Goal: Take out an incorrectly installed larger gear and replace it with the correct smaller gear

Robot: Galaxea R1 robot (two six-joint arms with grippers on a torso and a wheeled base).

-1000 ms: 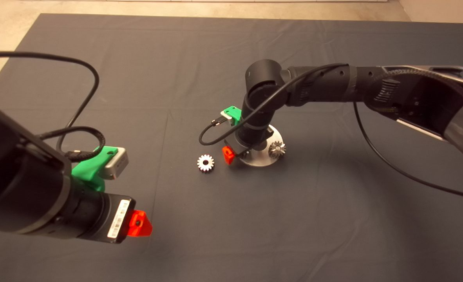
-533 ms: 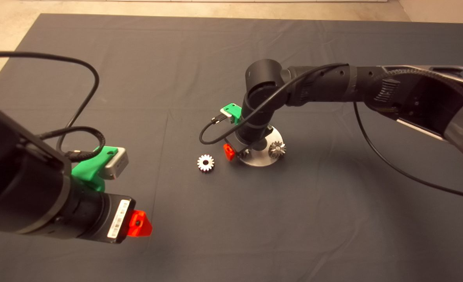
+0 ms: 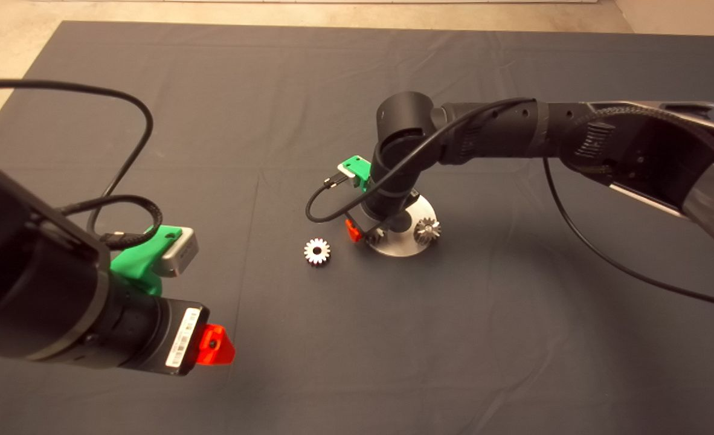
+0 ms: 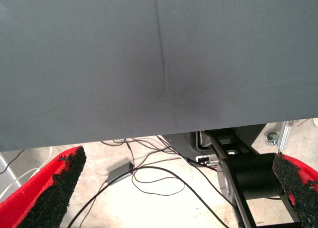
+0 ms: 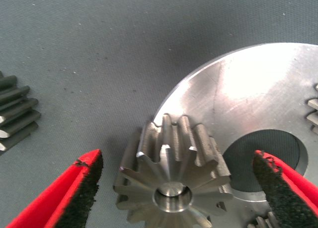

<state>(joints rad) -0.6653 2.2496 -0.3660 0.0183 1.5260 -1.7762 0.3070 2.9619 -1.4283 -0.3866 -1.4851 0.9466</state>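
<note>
Gear with slanted teeth, the larger gear (image 5: pixel 171 181), sits on the left rim of the round steel plate (image 5: pixel 248 94), part of it overhanging the dark mat (image 3: pixel 272 90), and a shiny pin end shows in its centre hole. My right gripper (image 5: pixel 179 188) hangs low right over it, fingers spread wide with one black pad on each side of the gear and neither touching it. In the head view my right arm hides this gear; another gear (image 3: pixel 427 229) stands on the plate's right side. The smaller gear (image 3: pixel 317 251) lies flat on the mat just left of the plate, apart from it. My left gripper (image 4: pixel 174 188) waits at the near left edge of the mat, fingers spread wide and holding nothing.
</note>
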